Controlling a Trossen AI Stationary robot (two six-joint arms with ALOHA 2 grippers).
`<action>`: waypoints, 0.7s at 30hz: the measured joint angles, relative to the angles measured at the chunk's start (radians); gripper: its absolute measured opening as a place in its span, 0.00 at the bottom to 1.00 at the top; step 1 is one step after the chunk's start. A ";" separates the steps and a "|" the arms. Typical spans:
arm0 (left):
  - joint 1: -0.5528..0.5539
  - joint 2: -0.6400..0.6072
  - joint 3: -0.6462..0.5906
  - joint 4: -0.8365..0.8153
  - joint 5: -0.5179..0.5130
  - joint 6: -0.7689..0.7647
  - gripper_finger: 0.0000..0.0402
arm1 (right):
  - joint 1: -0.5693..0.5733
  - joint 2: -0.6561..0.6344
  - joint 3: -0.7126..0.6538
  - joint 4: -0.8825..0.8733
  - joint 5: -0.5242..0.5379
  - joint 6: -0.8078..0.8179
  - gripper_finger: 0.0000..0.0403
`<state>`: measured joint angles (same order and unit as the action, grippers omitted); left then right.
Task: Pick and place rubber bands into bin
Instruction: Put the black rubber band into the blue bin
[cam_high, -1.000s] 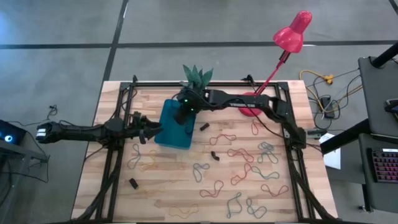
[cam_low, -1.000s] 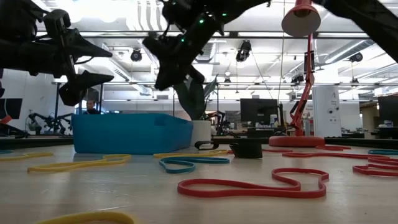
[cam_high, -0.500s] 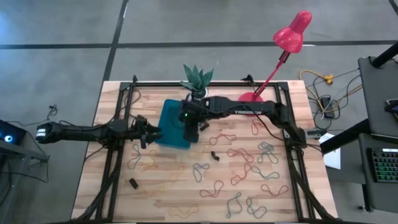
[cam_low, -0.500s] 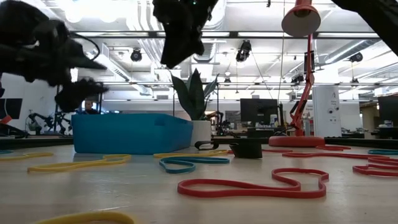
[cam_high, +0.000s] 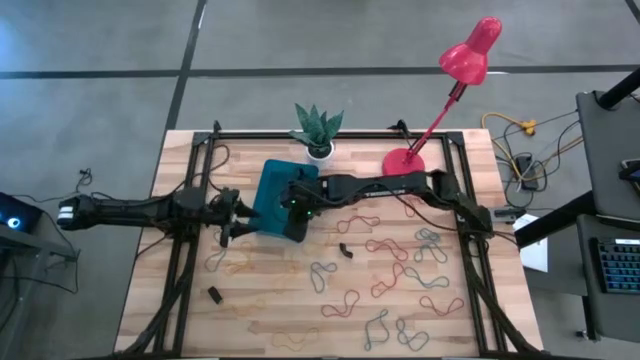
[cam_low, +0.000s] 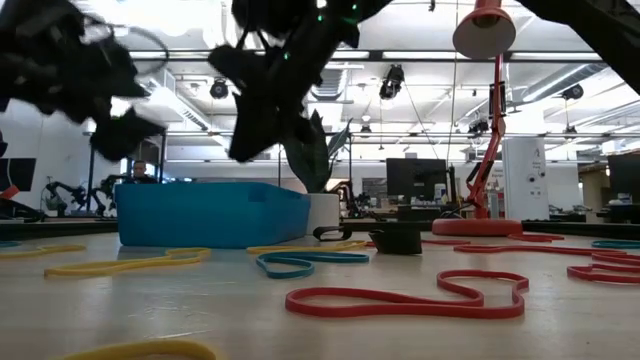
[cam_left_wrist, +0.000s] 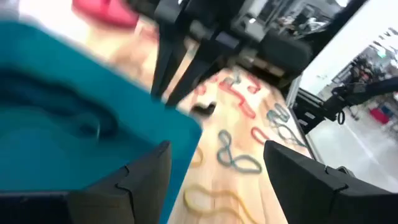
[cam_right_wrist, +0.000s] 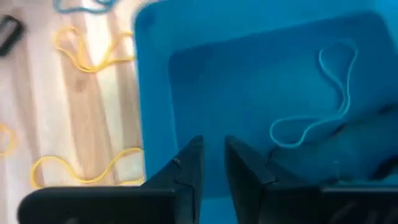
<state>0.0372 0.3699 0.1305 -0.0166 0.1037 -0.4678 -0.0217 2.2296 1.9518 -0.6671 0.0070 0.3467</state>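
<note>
High view: right hand (cam_high: 296, 213) over bin (cam_high: 270, 188) edge, left hand (cam_high: 232, 212) beside.

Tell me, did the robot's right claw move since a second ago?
Yes. In the high view the right gripper has moved away from the potted plant, toward the near end of the bin.

no readable text, labels or nos. anywhere (any arm lettering too small to make out).
</note>
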 joint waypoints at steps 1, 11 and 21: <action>0.000 0.000 0.016 0.004 0.000 0.028 0.60 | 0.004 -0.012 0.000 -0.010 0.009 -0.019 0.12; -0.001 0.001 0.129 -0.158 0.008 0.161 0.60 | 0.031 -0.208 -0.149 -0.338 0.100 -0.327 0.20; 0.000 0.010 0.131 -0.187 0.007 0.160 0.60 | 0.018 -0.425 -0.613 0.036 0.190 -0.652 0.40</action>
<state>0.0372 0.3795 0.2611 -0.2033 0.1104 -0.3080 -0.0041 1.8043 1.3393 -0.6309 0.1969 -0.3052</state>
